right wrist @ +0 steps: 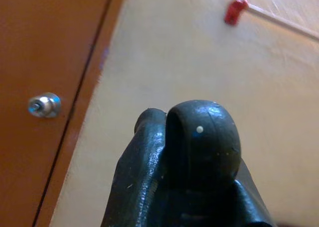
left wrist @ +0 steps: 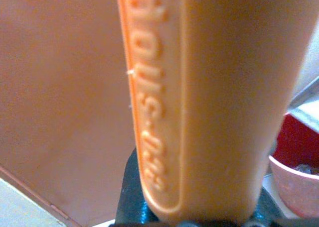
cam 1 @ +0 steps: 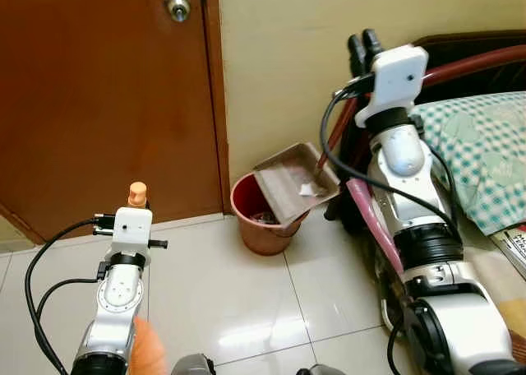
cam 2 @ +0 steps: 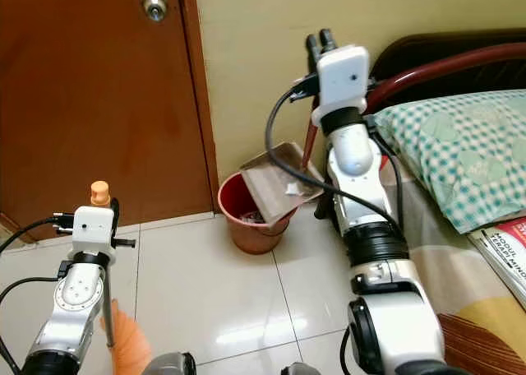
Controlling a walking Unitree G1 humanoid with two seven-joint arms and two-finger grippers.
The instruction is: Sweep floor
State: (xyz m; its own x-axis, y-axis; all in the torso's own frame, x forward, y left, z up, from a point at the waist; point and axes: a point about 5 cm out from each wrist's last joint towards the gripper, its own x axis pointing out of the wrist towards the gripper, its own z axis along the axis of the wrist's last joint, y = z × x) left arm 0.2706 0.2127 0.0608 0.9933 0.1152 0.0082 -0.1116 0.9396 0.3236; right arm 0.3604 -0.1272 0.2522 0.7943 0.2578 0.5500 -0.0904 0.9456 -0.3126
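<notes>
Nearest, low at the robot's left, the left gripper (cam 1: pixel 138 201) is wrapped around an orange broom handle (left wrist: pixel 214 97), whose rounded top pokes up just above the wrist. In the left wrist view that handle is glossy orange plastic with raised lettering down its side, and the black fingers (left wrist: pixel 130 202) press against it. A patch of orange bristles (cam 2: pixel 130 346) shows by the left arm, low over the pale, shiny floor tiles (cam 1: pixel 246 301).

Farther out, the right arm reaches up and forward; the right gripper (cam 1: pixel 364 48) has its two black fingers pressed together, pinching the thin reddish handle (cam 1: pixel 333 132) of a dustpan (cam 1: pixel 292 182). The dustpan is brownish and flat, tilted over the rim of a red bin (cam 1: pixel 263 223), with a small white scrap lying in it. The bin stands on the tiles against the yellow wall (cam 1: pixel 279 71), just beside the brown door (cam 1: pixel 99 95) with its round metal knob (cam 1: pixel 176 2). At the right lies a bed with a green checked pillow (cam 1: pixel 481 157).
</notes>
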